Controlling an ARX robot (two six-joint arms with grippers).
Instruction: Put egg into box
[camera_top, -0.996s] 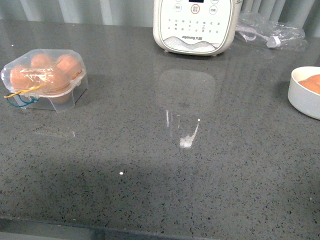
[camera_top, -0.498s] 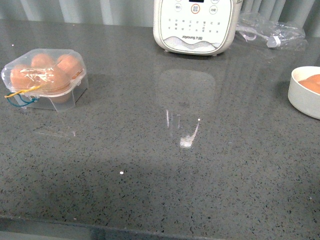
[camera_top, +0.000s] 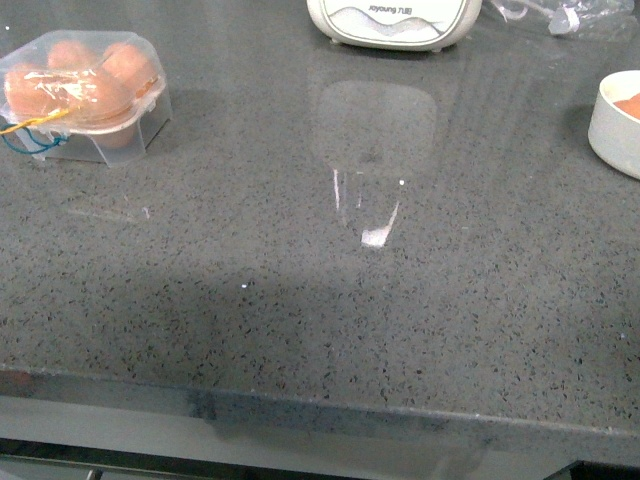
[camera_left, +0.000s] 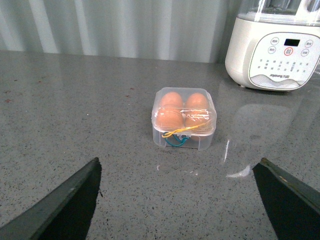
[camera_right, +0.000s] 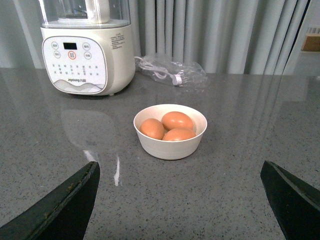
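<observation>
Grey speckled countertop, curtain behind. Egg carton (camera_left: 184, 118) lid closed, four eggs inside, at the robot's left; more eggs (camera_right: 177, 120) in white bowl (camera_right: 170, 145) at right. Left gripper (camera_left: 180, 195) and right gripper (camera_right: 180, 197) spread wide, empty. Task looks not yet started; open lid before picking.

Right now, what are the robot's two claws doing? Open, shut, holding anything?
Left gripper: open, holding nothing, fingers spread wide, facing the box.
Right gripper: open, holding nothing, facing the bowl of eggs.
</observation>
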